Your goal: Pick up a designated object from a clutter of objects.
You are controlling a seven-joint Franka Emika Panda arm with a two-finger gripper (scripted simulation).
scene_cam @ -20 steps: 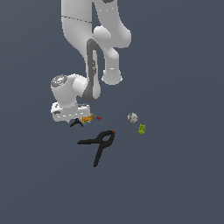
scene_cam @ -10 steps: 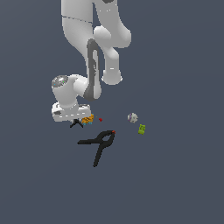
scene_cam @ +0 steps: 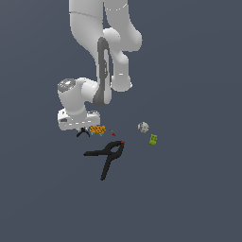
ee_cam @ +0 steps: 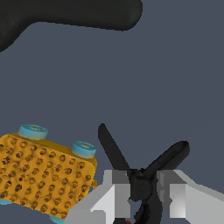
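The tiny black spring clamp (scene_cam: 83, 133) lies on the floor under my wrist, its splayed handles showing in the wrist view (ee_cam: 118, 153). My gripper (scene_cam: 82, 127) is down over it. In the wrist view my gripper (ee_cam: 142, 199) has one finger on each side of the clamp's body, touching it. A bit of red shows low between the fingers. The orange patterned block (scene_cam: 97, 129) lies right beside the clamp, on the exterior view's right, close to one finger in the wrist view (ee_cam: 43, 175).
The large black clamp with a red tip (scene_cam: 108, 156) lies in front of the gripper; part of it shows in the wrist view (ee_cam: 65, 17). A red speck (scene_cam: 113, 134), a grey-white ball (scene_cam: 142, 126) and a green block (scene_cam: 153, 139) lie toward the exterior view's right.
The arm and the tiny clamp have hardly moved. The red speck has drifted a little toward the large clamp's tip.
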